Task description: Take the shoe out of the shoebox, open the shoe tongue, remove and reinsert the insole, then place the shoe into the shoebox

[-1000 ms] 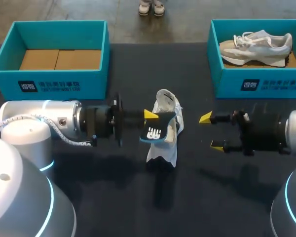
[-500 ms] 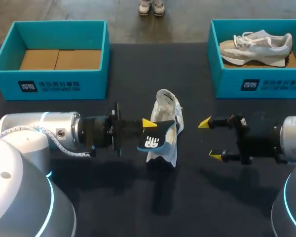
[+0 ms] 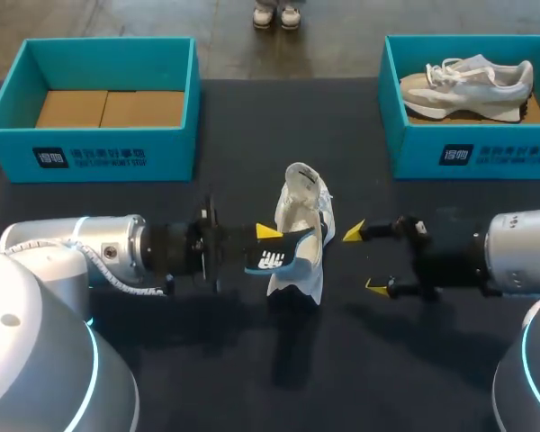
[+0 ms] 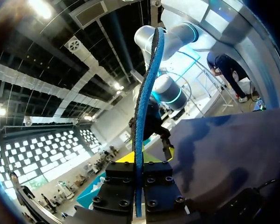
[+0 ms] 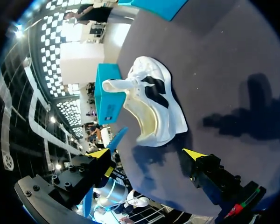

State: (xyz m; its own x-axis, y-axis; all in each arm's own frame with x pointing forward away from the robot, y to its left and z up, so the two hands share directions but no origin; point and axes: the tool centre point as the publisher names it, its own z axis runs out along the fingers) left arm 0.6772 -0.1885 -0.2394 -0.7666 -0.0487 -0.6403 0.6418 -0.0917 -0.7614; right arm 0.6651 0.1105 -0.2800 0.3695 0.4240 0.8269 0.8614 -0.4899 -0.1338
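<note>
Our left arm lies low and level over the table point(image 3: 252, 135). The left gripper point(image 3: 272, 245) is closed on the blue insole point(image 3: 279, 258), held on edge just beside the white shoe point(image 3: 304, 202) at the table's middle. The right gripper point(image 3: 364, 259), tilted downward, is wide open and empty near the shoe's other side.

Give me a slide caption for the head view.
Left tool holds the insole by the white shoe; right tool open nearby.

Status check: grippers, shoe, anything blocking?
Left gripper shut on insole, beside shoe. Right gripper open, facing shoe, not touching. Shoe on table; nothing between.
</note>
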